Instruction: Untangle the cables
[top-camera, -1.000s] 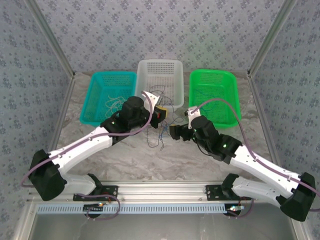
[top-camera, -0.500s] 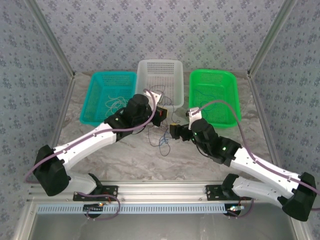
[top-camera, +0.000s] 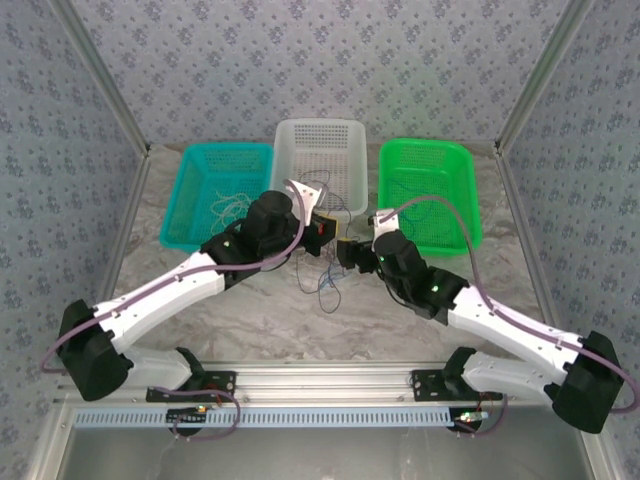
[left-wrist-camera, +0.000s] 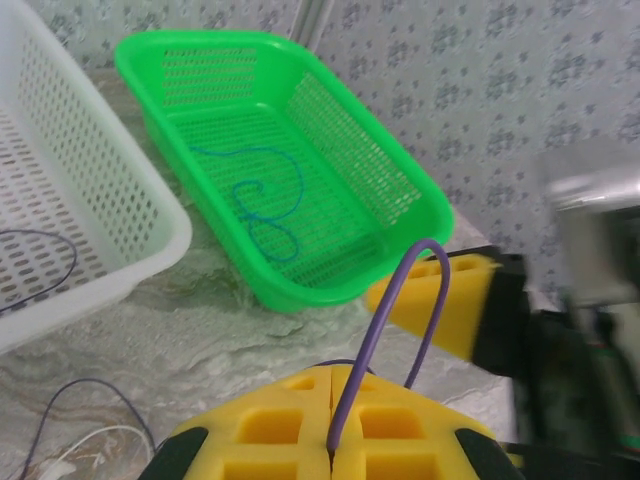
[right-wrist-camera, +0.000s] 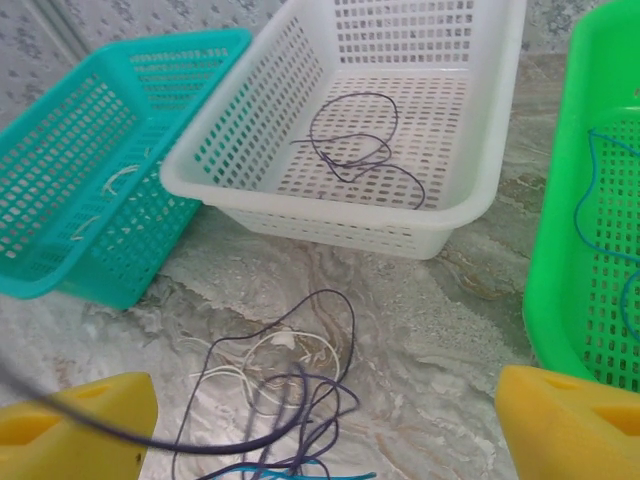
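A tangle of thin purple, white and blue cables (right-wrist-camera: 290, 385) lies on the marble table in front of the white basket, also seen from above as the tangle (top-camera: 325, 275). My left gripper (left-wrist-camera: 332, 420) is shut on one purple cable (left-wrist-camera: 400, 290), which arches up from between the yellow pads and drops back down. In the top view the left gripper (top-camera: 322, 228) hangs just above the tangle. My right gripper (right-wrist-camera: 320, 440) stands open right over the pile, its yellow fingers (right-wrist-camera: 75, 420) wide apart; a dark strand runs past the left finger. The right gripper (top-camera: 345, 255) sits close beside the left one.
Three baskets stand at the back: teal (top-camera: 190, 215) with whitish wires, white (top-camera: 285, 135) with a purple wire (right-wrist-camera: 360, 150), green (top-camera: 470, 215) with a blue wire (left-wrist-camera: 265, 205). The white basket's near rim (right-wrist-camera: 330, 225) is just beyond the tangle.
My right gripper has moved left and forward, closing in on the left gripper above the tangle. The left gripper has stayed shut on the purple cable, shifting only a little.
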